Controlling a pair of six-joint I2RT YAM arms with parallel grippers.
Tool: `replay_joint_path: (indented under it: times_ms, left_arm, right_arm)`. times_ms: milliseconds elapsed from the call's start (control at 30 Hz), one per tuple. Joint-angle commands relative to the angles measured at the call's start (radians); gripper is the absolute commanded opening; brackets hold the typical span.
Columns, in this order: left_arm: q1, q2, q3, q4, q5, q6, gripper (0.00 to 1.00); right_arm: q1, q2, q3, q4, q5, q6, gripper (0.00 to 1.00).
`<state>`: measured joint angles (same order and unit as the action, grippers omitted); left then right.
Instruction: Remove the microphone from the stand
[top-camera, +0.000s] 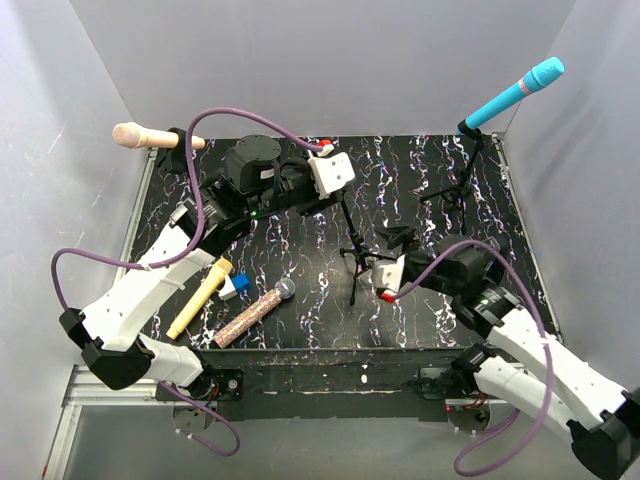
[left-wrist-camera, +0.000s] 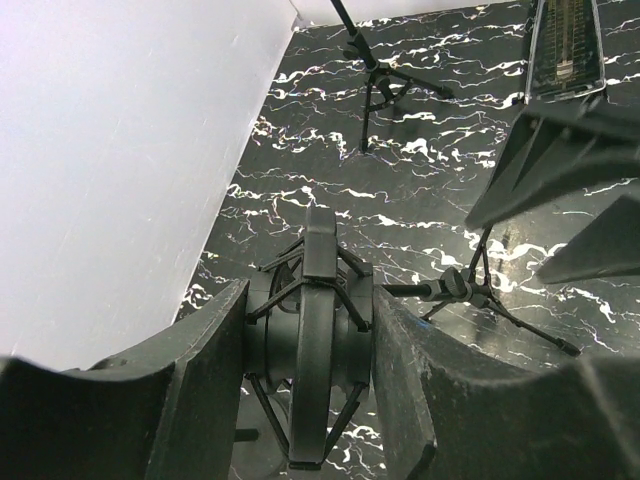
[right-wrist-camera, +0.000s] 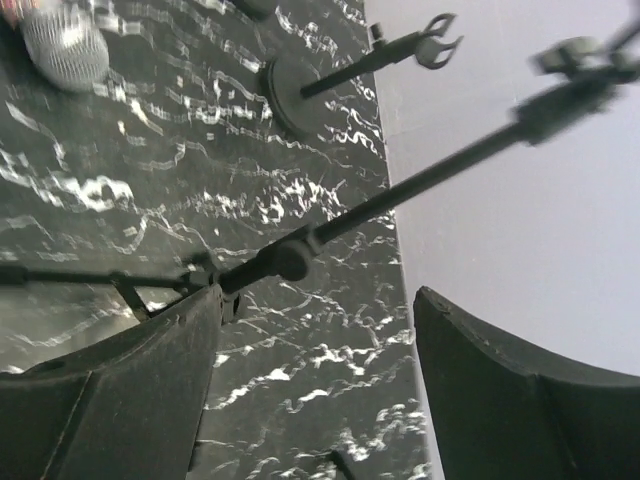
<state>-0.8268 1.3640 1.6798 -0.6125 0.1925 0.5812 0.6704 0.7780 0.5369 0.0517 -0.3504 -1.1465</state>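
My left gripper (left-wrist-camera: 310, 330) is squeezed on the black holder (left-wrist-camera: 320, 260) at the top of the middle stand (top-camera: 352, 255). One finger sits on each side of it. I see a dark microphone in that holder.

My right gripper (right-wrist-camera: 312, 300) is wide open and holds nothing. The pole (right-wrist-camera: 400, 190) of the middle stand runs across between my two right fingers, and they do not touch it.

I think the one to take out is the dark microphone in my left gripper. A blue microphone (top-camera: 520, 88) sits in the tall stand (top-camera: 462, 175) in the upper right of the top view, sticking up and to the right. A tan microphone (top-camera: 140, 135) is also in a stand, in the upper left by the wall. I cannot tell for sure which one is meant. A yellow microphone (top-camera: 200, 298) and a sparkly microphone (top-camera: 252, 318) lie flat on the table (top-camera: 320, 320) in the lower left.

So I think I have the microphone and am about to grab the stand. Next, my free right arm has to close its gripper on the pole. Then it should keep hold of the pole. The pull should go along the microphone, so the stand does not tip.

My left arm comes from the lower left and stretches up across the table to the upper middle. My right arm bends in from the lower right. Its wrist is low and points left, near the foot of the middle stand.
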Motion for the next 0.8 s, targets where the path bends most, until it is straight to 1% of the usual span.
replay_joint_path:
  times_ms: [0, 67, 100, 167, 233, 267, 333, 433, 500, 667, 767]
  left_arm:
    - [-0.003, -0.034, 0.001, 0.048, 0.013, -0.044, 0.0]
    - [-0.003, -0.036, -0.003, 0.053, 0.01, -0.041, 0.0]
    - [-0.003, -0.037, -0.002, 0.054, 0.009, -0.04, 0.0]
    - [-0.003, -0.036, -0.002, 0.056, 0.007, -0.04, 0.0]
    - [-0.003, -0.034, -0.002, 0.056, 0.005, -0.04, 0.0]
    - [-0.003, -0.036, 0.0, 0.054, 0.008, -0.04, 0.0]
    - [-0.003, -0.032, 0.003, 0.05, 0.013, -0.043, 0.0]
    - [-0.003, -0.034, 0.003, 0.045, 0.015, -0.04, 0.0]
    - [-0.003, -0.036, 0.0, 0.043, 0.013, -0.04, 0.0]
    - [-0.003, -0.034, 0.0, 0.042, 0.012, -0.04, 0.0]
    - [-0.003, -0.028, 0.006, 0.04, 0.012, -0.04, 0.0]
  right_arm:
    - [0.001, -0.042, 0.199, -0.401, 0.026, 0.607, 0.82]
    - [-0.003, 0.013, 0.28, -0.481, 0.074, 0.852, 0.82]
    - [-0.011, 0.051, 0.317, -0.525, 0.059, 0.957, 0.79]
    - [-0.046, 0.124, 0.379, -0.567, -0.022, 1.133, 0.75]
    - [-0.101, 0.18, 0.397, -0.541, -0.138, 1.29, 0.74]
    - [-0.127, 0.21, 0.406, -0.53, -0.174, 1.338, 0.74]
    - [-0.17, 0.271, 0.432, -0.521, -0.203, 1.378, 0.72]
    - [-0.274, 0.403, 0.494, -0.529, -0.342, 1.493, 0.66]
    - [-0.322, 0.47, 0.512, -0.474, -0.413, 1.576, 0.65]
    - [-0.345, 0.555, 0.543, -0.388, -0.533, 1.659, 0.66]
    - [-0.344, 0.601, 0.566, -0.385, -0.558, 1.668, 0.65]
